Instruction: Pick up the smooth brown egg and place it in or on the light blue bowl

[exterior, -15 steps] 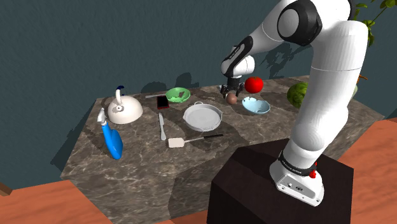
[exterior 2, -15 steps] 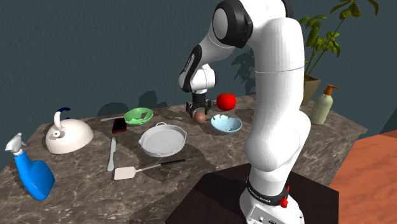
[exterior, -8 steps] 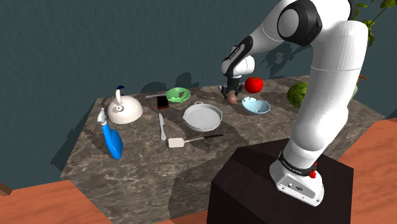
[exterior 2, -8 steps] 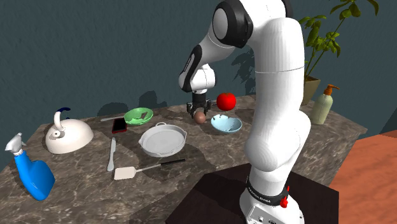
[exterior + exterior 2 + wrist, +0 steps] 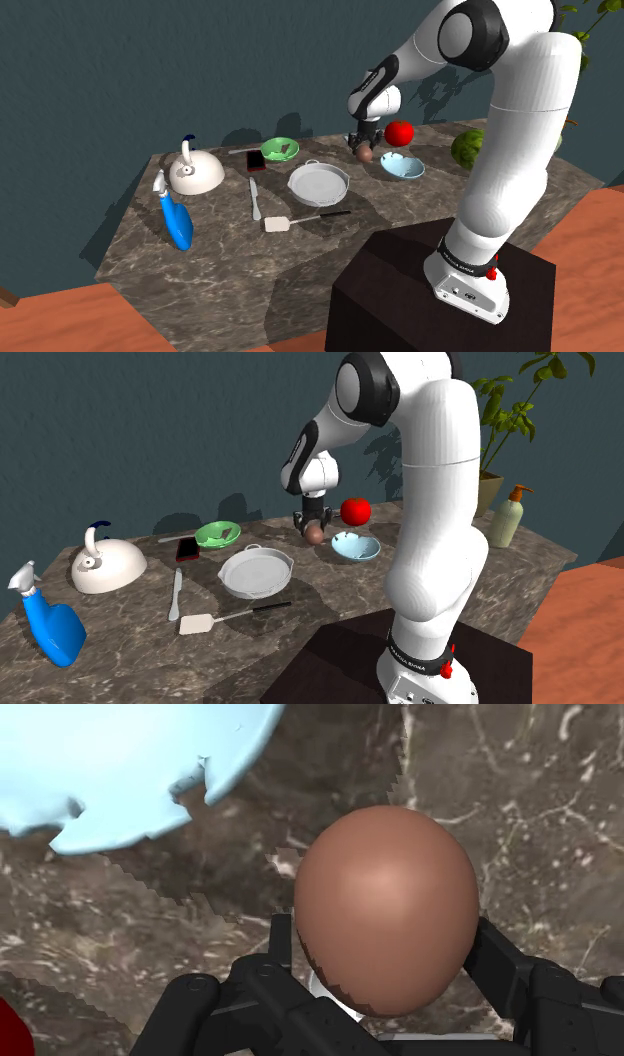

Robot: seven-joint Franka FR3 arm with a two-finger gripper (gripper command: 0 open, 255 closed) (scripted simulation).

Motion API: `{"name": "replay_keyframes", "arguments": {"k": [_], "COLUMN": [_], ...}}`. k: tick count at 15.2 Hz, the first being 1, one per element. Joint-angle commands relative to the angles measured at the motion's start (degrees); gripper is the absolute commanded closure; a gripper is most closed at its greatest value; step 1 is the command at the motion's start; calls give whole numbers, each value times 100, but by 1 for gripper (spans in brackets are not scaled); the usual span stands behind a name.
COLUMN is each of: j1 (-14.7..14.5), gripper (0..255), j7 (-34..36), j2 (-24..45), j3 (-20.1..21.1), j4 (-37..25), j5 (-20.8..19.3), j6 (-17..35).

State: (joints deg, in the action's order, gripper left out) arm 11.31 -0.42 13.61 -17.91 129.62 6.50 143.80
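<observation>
One relation matters: the light blue bowl (image 5: pixel 402 165) sits just beside the smooth brown egg (image 5: pixel 385 909), toward the shoulder view's right. We have the black two-finger gripper (image 5: pixel 385 936) pinching the egg, low over the dark marbled bench (image 5: pixel 230 250). We judge a short sideways carry next.

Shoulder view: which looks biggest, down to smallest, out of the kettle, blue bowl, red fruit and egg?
Largest to smallest:
1. kettle
2. blue bowl
3. red fruit
4. egg, clearly the smallest
</observation>
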Motion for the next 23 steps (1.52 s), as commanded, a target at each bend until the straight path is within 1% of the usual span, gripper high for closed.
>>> {"name": "replay_keyframes", "arguments": {"k": [1, 11, 21, 22, 23], "j1": [-21, -88, -117, -116, -74], "gripper": [255, 255, 255, 255, 255], "j7": [48, 266, 422, 423, 374], "j2": [-120, -700, -1173, -1175, -1343], "j3": [-27, -117, -139, -139, -185], "j4": [0, -164, -457, -457, -269], "j5": [-67, -384, -608, -610, -677], "j6": [-112, -821, -1558, -1561, -1531]}}
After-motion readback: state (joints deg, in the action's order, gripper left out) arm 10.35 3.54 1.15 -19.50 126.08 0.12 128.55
